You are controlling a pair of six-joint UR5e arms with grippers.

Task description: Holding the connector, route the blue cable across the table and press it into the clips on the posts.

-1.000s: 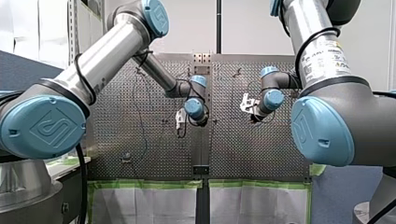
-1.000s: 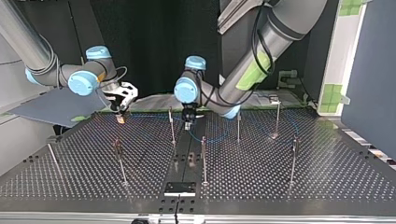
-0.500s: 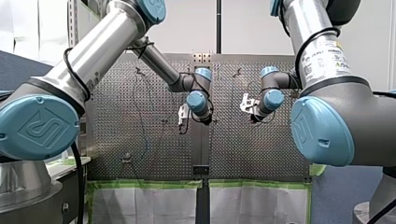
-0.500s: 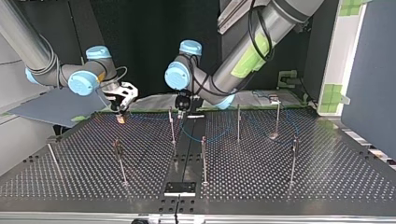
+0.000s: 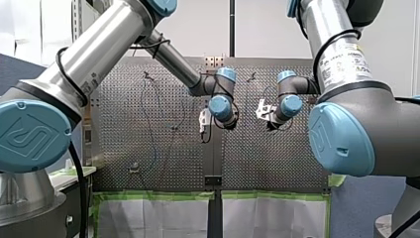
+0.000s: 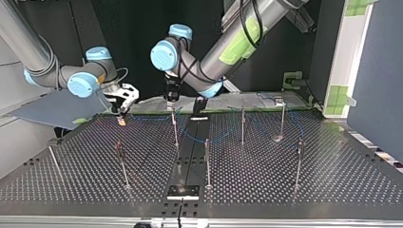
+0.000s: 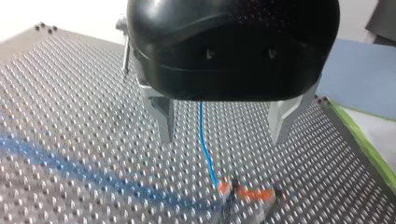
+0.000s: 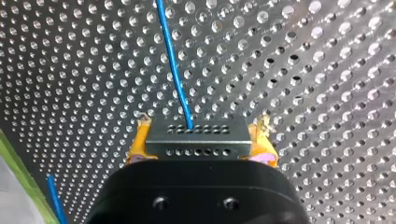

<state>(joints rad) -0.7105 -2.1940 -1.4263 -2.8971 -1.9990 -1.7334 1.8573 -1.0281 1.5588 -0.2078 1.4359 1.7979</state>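
While the right gripper (image 8: 200,148) stood clamped on the grey connector (image 8: 198,133) by its yellow pads (image 8: 138,142), the blue cable (image 8: 173,70) ran off it over the perforated table (image 8: 70,70), passing below the left gripper (image 7: 223,140), whose metal fingers (image 7: 164,116) stood wide apart

The perforated metal bench (image 6: 285,190) carries thin upright posts (image 6: 207,161) spread around its middle. A blue cable (image 7: 205,149) loops over the far half, toward twelve o'clock in the top view. A black plate (image 6: 183,192) sits at six o'clock.
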